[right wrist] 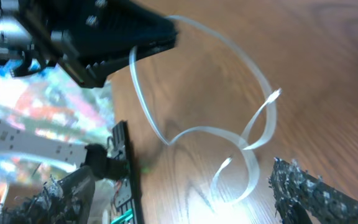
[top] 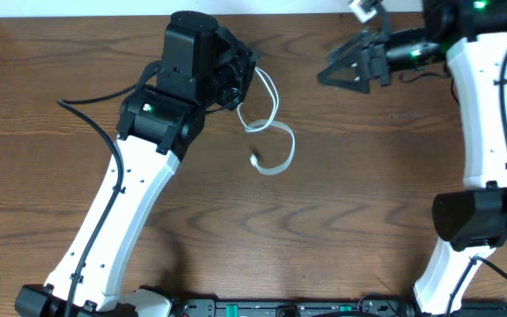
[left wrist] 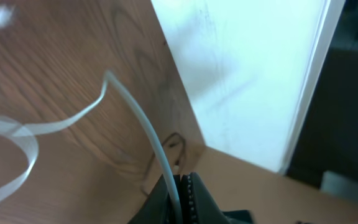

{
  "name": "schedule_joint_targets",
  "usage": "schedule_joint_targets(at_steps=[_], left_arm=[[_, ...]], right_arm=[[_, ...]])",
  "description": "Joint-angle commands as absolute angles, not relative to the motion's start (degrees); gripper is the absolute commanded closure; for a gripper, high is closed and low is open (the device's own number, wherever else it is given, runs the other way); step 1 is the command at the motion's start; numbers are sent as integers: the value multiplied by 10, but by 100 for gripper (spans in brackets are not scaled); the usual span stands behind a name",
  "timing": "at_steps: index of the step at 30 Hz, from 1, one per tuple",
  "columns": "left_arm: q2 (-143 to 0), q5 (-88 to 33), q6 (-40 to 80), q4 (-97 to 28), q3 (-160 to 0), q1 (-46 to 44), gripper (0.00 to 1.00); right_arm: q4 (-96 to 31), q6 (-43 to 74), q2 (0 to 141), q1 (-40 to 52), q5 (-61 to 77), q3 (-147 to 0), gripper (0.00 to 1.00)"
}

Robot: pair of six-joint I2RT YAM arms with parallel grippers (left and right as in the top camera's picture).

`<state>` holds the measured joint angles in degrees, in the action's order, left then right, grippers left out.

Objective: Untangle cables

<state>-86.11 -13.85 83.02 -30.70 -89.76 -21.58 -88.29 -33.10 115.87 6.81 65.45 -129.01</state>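
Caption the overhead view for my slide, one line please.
Left end effector grips the white cable, whose loops hang above the wooden table, while the right end effector hovers open nearby.

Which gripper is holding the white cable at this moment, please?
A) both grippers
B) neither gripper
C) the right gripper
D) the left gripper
D: the left gripper is shut on the white cable, while the right gripper hangs open, apart from it.

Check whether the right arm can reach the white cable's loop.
Probably yes: only open air lies between the open right gripper and the white cable loop; the left gripper pinches its other end.
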Motion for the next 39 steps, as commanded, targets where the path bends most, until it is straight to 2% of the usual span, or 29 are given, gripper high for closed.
schedule_joint_targets(at_steps=[1, 3, 7, 12, 13, 19, 23, 24, 28, 31, 34, 39], left_arm=[[-861, -145, 925, -308, -896, -217, 93], [-861, -145, 931, -308, -896, -217, 92], [-861, -161, 932, -307, -896, -217, 92], [-861, -160, 934, -308, -896, -217, 92], [-861, -160, 934, -308, -896, -217, 92], [-861, -160, 933, -308, -896, -216, 92], [-861, -146, 928, -309, -896, -215, 89], [-861, -132, 913, -311, -896, -215, 83], [-861, -75, 839, -338, -896, -215, 41], [-861, -58, 805, -367, -896, -215, 24], [-861, -52, 765, -385, -896, -215, 20], [-861, -53, 642, -403, -896, -215, 20]], right_arm=[[-861, -357, 1163, 109, 686, -1261, 15], [-828, -339, 1163, 125, 686, -1240, 15], [-733, -280, 1164, 156, 685, -1206, 23], [-589, -147, 1164, 190, 627, -1165, 39], [-570, -127, 1164, 194, 614, -1159, 44], [-537, -107, 1164, 197, 601, -1149, 98], [-535, -62, 1161, 178, 564, -1149, 99], [-535, -51, 1158, 167, 554, -1150, 99], [-535, -22, 1134, 118, 541, -1151, 99], [-520, 22, 1099, 65, 539, -1151, 99], [-499, 94, 1064, 17, 526, -1151, 99], [-497, 177, 1002, -64, 449, -1151, 99]])
